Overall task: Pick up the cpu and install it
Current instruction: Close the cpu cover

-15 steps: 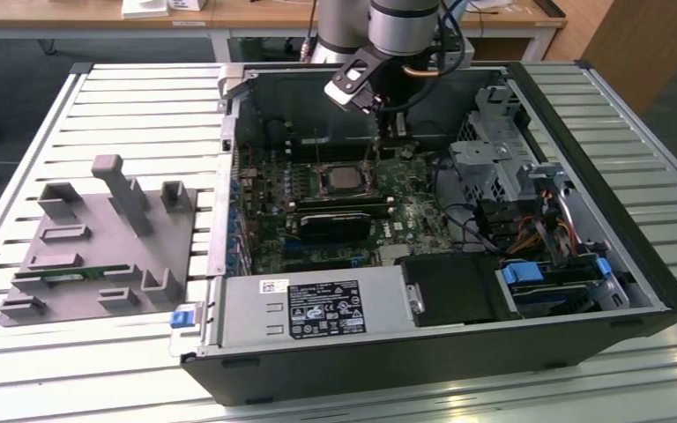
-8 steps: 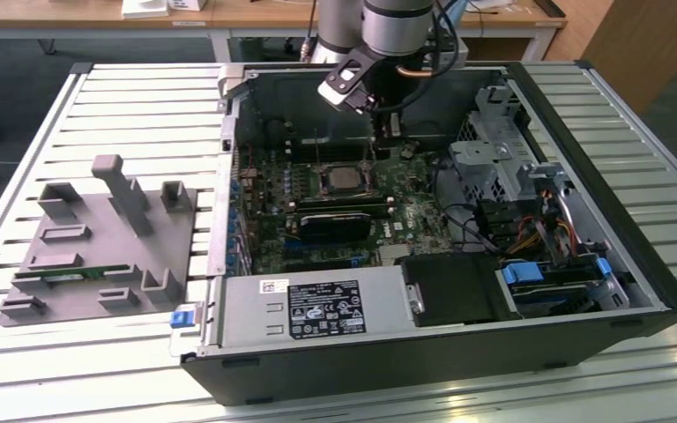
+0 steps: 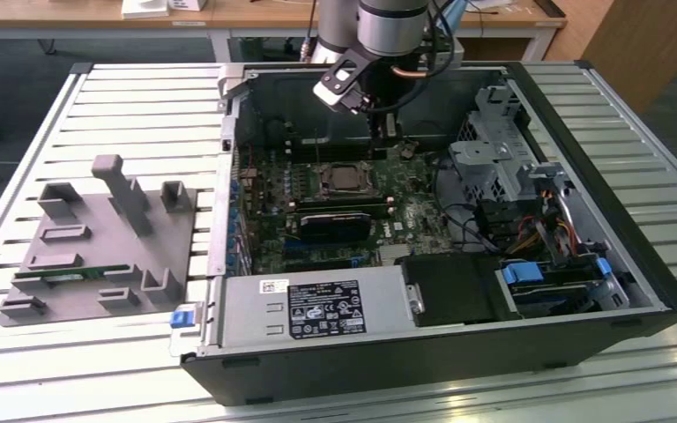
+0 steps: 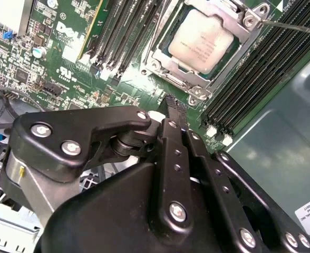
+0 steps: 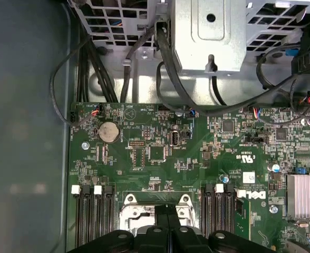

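Hovering low over the motherboard (image 3: 415,207), jaws pinched together with nothing between them. The cpu (image 4: 205,39) lies flat in the socket (image 4: 238,21), metal frame around it. Jaw tips sit just beside one socket corner, not above the chip. Square part, no long axis.

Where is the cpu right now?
In the second wrist view the cpu sits in the metal-framed motherboard socket, flanked by memory slots, just ahead of the hand.

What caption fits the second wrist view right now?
Closed, empty hand poised above the motherboard beside the metal-framed socket, where the cpu already sits.
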`<state>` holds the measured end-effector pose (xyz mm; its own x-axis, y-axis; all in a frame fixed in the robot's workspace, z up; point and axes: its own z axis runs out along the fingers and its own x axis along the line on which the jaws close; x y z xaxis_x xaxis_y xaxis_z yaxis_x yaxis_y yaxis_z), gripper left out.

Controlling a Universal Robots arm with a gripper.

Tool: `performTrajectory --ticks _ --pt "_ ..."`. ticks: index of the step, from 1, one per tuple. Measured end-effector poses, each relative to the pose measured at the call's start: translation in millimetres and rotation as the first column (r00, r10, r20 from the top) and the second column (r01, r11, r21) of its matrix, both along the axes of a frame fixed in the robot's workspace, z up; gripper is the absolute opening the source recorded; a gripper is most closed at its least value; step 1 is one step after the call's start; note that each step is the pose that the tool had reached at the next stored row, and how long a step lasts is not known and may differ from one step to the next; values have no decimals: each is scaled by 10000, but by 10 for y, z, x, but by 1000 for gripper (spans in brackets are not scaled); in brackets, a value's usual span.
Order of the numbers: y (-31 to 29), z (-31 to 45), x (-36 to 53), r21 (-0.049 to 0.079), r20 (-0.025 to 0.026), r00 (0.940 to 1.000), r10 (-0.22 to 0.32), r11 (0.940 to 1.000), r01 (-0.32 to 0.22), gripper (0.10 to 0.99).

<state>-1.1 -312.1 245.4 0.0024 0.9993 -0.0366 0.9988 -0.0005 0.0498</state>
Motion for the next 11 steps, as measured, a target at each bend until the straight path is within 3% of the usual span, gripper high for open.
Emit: performTrajectory --ticks 11 --pt "-9 -19 -45 -1 0 10000 0 10000 0 106"
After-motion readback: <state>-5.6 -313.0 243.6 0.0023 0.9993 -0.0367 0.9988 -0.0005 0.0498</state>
